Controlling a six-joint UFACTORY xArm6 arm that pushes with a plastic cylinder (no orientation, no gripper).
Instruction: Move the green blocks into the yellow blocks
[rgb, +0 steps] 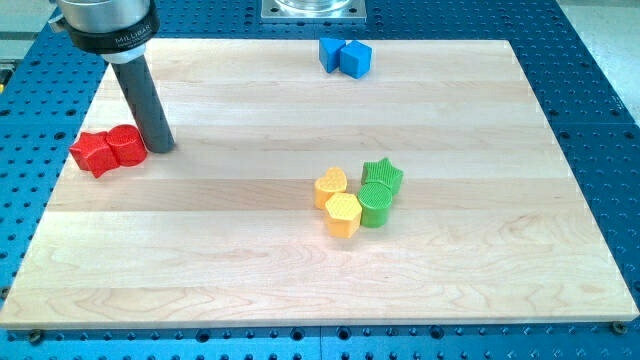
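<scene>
While my tip (163, 146) rests beside the red blocks (108, 150) with nothing held, the rigid, probably light green blocks (379, 192) touch the yellow blocks (338, 203) mid-desk (250, 260), best pushed on their right faces.

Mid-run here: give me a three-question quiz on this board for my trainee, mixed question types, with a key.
1. True or false: my tip touches a green block.
2. Which pair sits at the view's top? A red, B blue, C yellow.
3. Fill in: the green cylinder stands against the yellow ____ block.

Key
1. False: it is just right of the red cylinder, beside the red star.
2. B: the blue blocks.
3. Hexagonal; the green star and yellow heart sit just behind.
</scene>
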